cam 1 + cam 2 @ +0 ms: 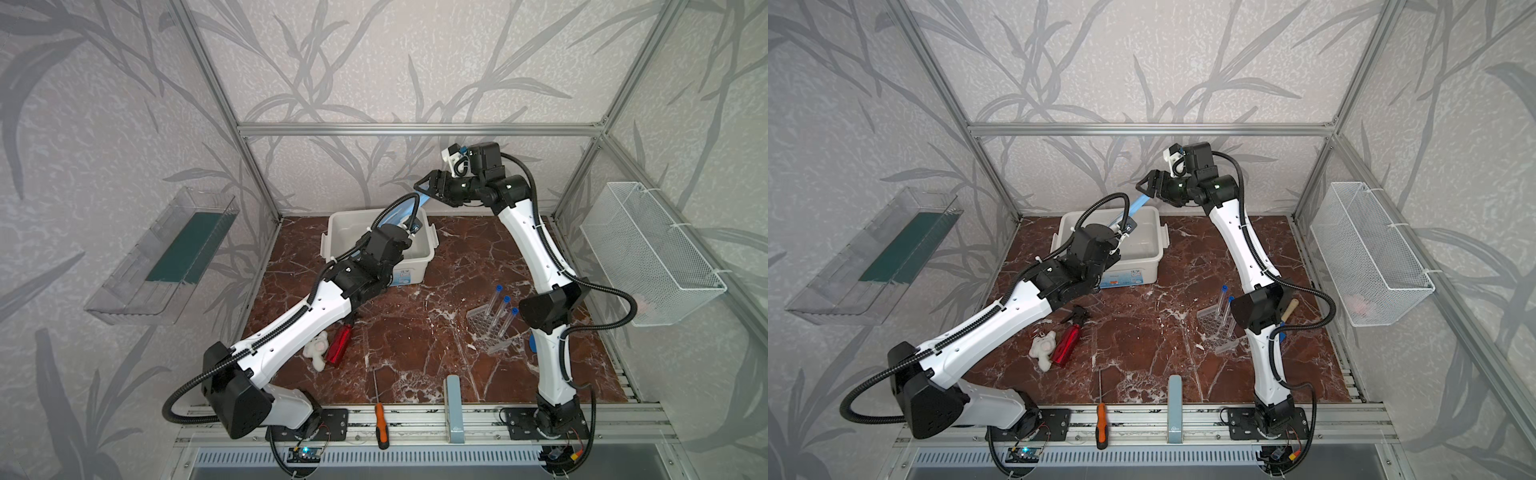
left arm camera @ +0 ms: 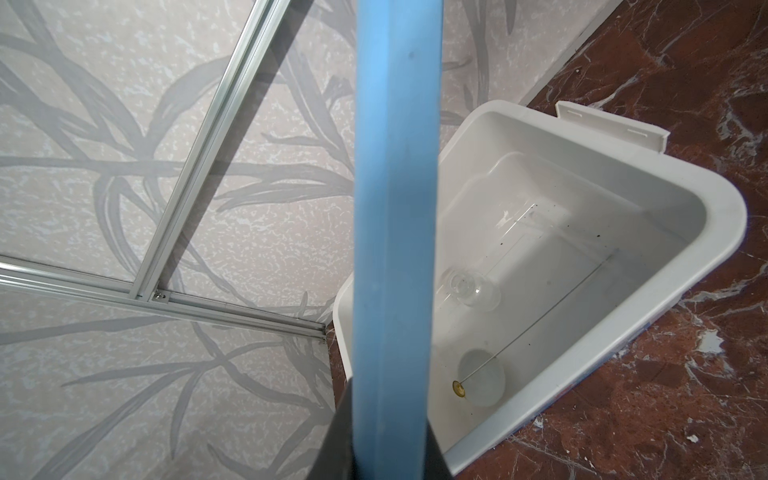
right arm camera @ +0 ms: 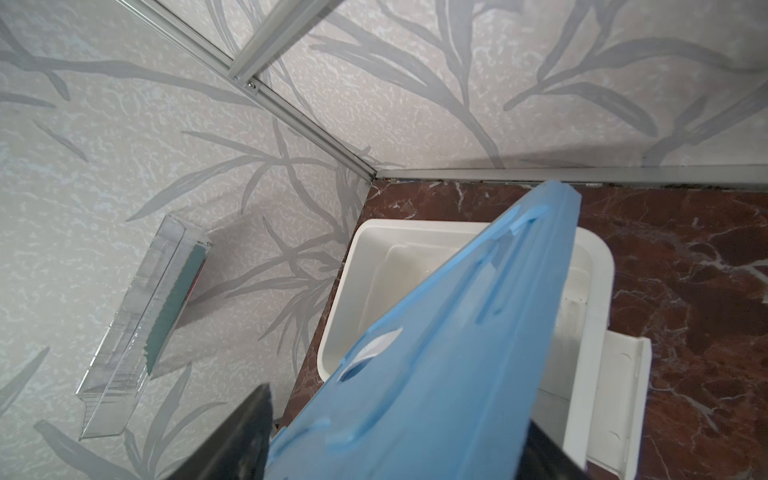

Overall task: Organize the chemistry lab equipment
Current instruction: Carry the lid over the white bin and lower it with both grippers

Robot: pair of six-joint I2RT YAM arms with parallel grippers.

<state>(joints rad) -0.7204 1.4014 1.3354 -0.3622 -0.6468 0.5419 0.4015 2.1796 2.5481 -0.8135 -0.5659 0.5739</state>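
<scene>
Red spray bottle (image 1: 337, 347) beside white plush toy (image 1: 316, 348); screwdriver (image 1: 379, 410) near front

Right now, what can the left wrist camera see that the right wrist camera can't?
Only the left wrist view shows what lies in the white bin: a small glass jar, a round dish and a thin stick. It sees the blue lid edge-on. Only the right wrist view shows the clear wall shelf with its green strip, and the lid's broad face. Both show the lid, the bin, the marble table and the leafy wallpaper.
</scene>
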